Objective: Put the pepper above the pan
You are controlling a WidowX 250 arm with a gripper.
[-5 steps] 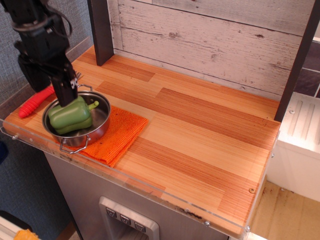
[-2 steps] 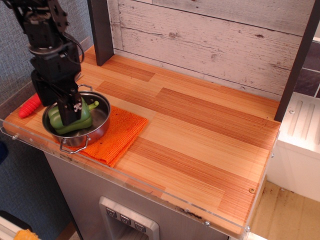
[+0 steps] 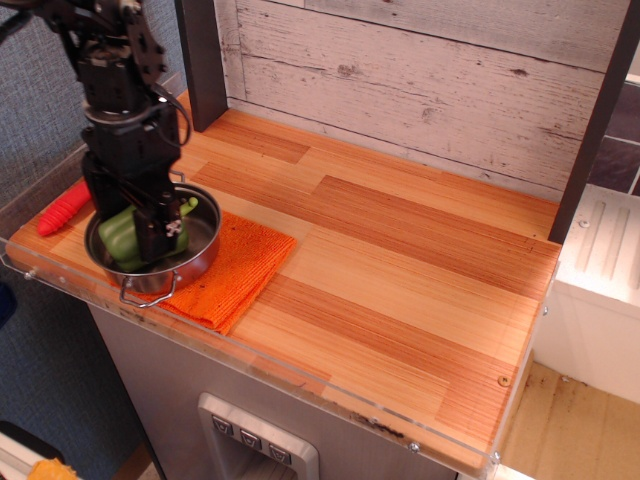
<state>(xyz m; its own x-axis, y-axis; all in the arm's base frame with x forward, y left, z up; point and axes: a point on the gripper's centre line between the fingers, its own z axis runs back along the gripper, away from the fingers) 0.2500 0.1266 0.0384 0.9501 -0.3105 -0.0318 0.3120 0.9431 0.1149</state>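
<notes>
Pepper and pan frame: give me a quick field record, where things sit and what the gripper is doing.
pepper: green, lying inside the pan, partly hidden by the gripper
pan: steel, near left front corner of the counter, resting on the cloth
cloth: orange, under and right of the pan
gripper: down in the pan at the pepper; whether closed on it cannot be told
red object: on the counter left of the pan, partly hidden
task state: pepper not yet out of the pan

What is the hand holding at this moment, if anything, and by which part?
It cannot be told. The hand is down inside the pan, over the body of the pepper, but the arm hides whether the fingers are closed on it.
</notes>
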